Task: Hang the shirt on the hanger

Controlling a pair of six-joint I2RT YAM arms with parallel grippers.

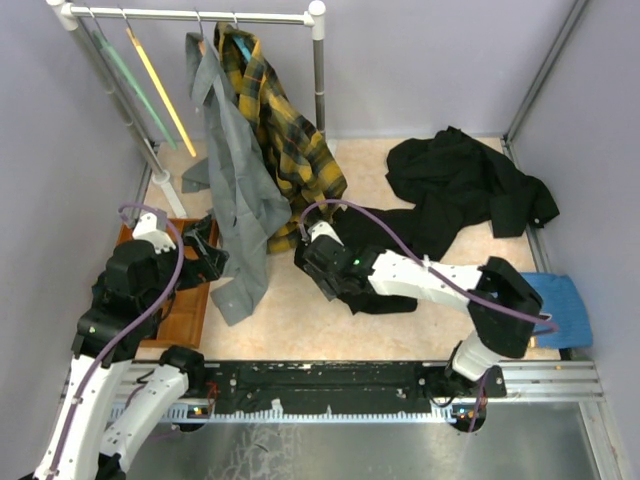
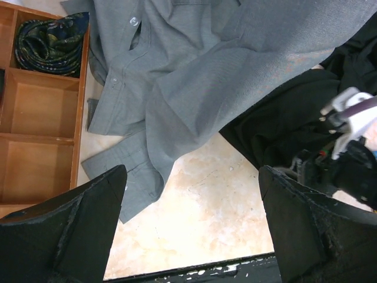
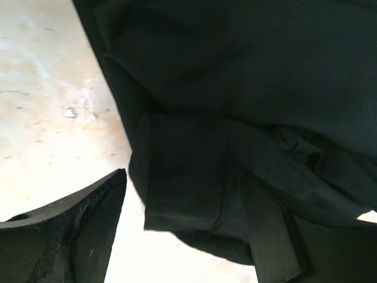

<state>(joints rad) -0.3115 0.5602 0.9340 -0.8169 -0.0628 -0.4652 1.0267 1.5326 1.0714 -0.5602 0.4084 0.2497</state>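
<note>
The black shirt lies crumpled on the table at the back right, and black fabric runs from it toward the middle. My right gripper hovers over the end of that fabric. In the right wrist view a black cuff lies between the open fingers of the right gripper, apart from the left finger; nothing is gripped. The yellow hanger hangs bare on the rack at the back left. My left gripper stands wide open beside the hanging grey shirt.
A grey shirt and a yellow-and-black plaid shirt hang from the rack. A pale green hanger hangs beside the yellow one. A wooden tray holding a rolled patterned cloth sits at the left. Blue cloth lies far right.
</note>
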